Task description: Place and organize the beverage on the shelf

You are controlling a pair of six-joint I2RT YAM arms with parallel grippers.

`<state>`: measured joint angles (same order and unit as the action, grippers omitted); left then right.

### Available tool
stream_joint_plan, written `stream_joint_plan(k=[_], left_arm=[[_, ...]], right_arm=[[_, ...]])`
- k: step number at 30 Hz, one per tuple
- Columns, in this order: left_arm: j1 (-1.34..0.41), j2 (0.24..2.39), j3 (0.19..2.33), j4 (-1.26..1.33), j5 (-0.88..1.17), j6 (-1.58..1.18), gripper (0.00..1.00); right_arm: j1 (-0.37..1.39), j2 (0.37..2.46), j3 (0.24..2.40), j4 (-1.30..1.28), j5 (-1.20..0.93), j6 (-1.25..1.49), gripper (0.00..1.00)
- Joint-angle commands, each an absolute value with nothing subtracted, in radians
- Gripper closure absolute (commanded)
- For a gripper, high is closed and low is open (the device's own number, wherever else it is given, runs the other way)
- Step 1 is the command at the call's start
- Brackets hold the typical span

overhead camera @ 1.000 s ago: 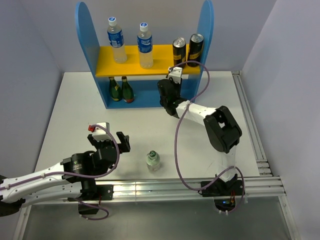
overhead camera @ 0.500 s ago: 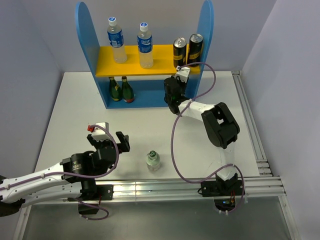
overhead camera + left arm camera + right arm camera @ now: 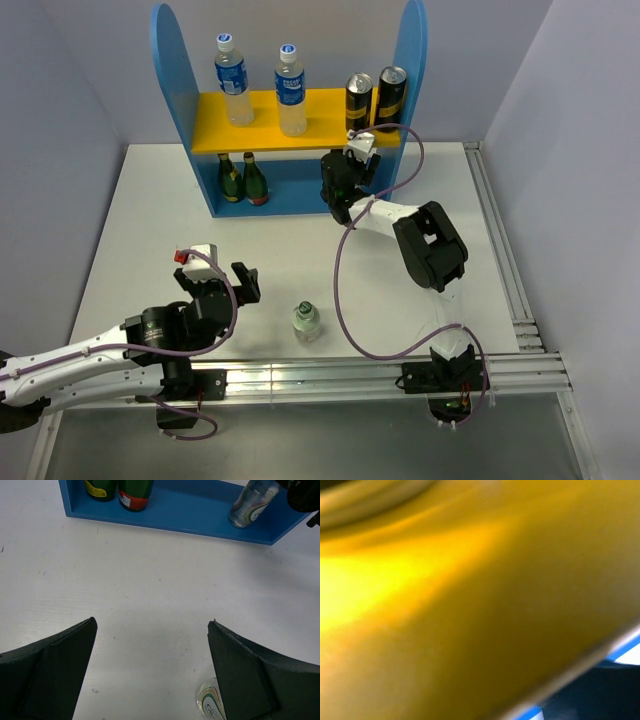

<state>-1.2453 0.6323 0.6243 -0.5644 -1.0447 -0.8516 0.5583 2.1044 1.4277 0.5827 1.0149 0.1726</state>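
Observation:
The shelf (image 3: 180,110) stands at the back, with two clear blue-label bottles (image 3: 231,80) on its yellow board (image 3: 320,108). Two dark green bottles (image 3: 243,180) stand at the left of the blue base (image 3: 190,515). A short clear bottle (image 3: 252,501) stands on that base further right, and my right gripper (image 3: 338,190) is right beside its top; only one of the gripper's fingers is visible. The right wrist view is filled by the blurred yellow board (image 3: 470,600). Another short clear bottle (image 3: 306,320) stands on the table, just right of my open, empty left gripper (image 3: 152,622).
Two black-and-gold cans (image 3: 375,98) stand at the right end of the yellow board, above my right wrist. A metal rail (image 3: 500,260) runs along the table's right side and another along the near edge. White table lies between the shelf and the left arm.
My right arm has pushed further in under the yellow board and its wrist has turned left. The left arm and the bottle on the table have not moved.

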Motion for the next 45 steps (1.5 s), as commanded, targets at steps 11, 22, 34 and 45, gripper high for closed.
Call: stream_joint_plan(k=[11,22,34,45], left_arm=[[-1.252,0.624,0.614,-0.534,-1.060,-0.839,0.01],[-1.252,0.627,0.614,-0.537,-1.066,-0.841,0.01],[-1.252,0.637,0.626,-0.543,-1.077,-0.842,0.01],[-1.313,0.771,0.595,-0.318,-0.788,-0.689,0.01]], right_arm=[[0.555,1.993,1.361,0.523,1.006,0.268,0.03],[0.598,1.804,1.212,0.413,0.979,0.359,0.01],[0.640,1.615,1.048,0.302,0.911,0.439,0.01],[0.778,1.188,0.822,0.077,0.893,0.532,0.01]])
